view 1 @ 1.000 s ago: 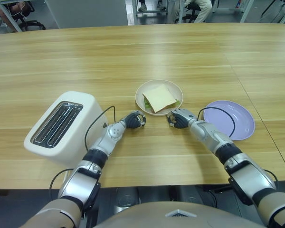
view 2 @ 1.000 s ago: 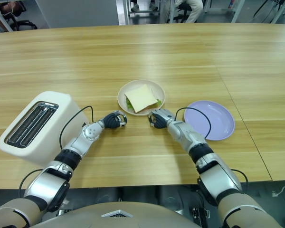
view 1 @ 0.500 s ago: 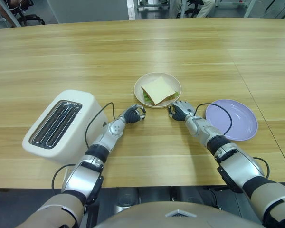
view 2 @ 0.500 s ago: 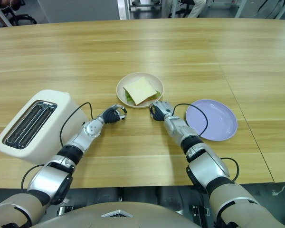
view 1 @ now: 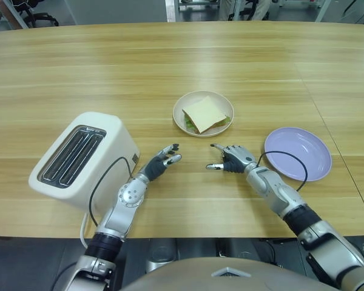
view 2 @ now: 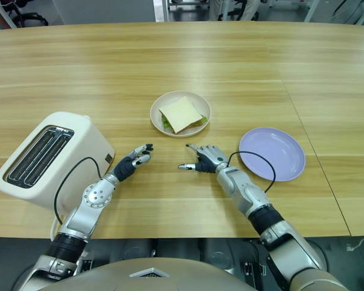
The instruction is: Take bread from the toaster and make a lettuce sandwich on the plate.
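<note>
Already assembled, the sandwich (view 1: 203,115) lies on the round cream plate (view 1: 204,94), a little beyond the left hand (view 1: 161,163) and the right hand (view 1: 232,160) and roughly midway between them. A pale slice of bread (view 1: 205,111) sits on top, turned cornerwise, with green lettuce (view 1: 187,124) peeping out at the edge on the left hand's side. The left hand is low over the worktop (view 1: 170,54) with nothing in it, its fingers (view 1: 171,148) stretched out and slightly apart, aimed toward the plate's near rim but not touching it. The right hand lies across from it, likewise holding nothing. Its fingers (view 1: 216,146) are spread and point inward toward the left hand, with a bare strip of wood between the two. Out past the left hand, on its outer side, stands the cream toaster (view 1: 88,157) with its two long slots (view 1: 73,156) facing up; they look dark, and whether anything sits deep in them is hard to tell. On the outer side of the right hand, near its wrist, is a purple plate (view 1: 303,148), and a black cable (view 1: 283,152) from that wrist loops over the plate's near rim. Another black cable (view 1: 92,197) curves beside the left forearm, close against the toaster.
</note>
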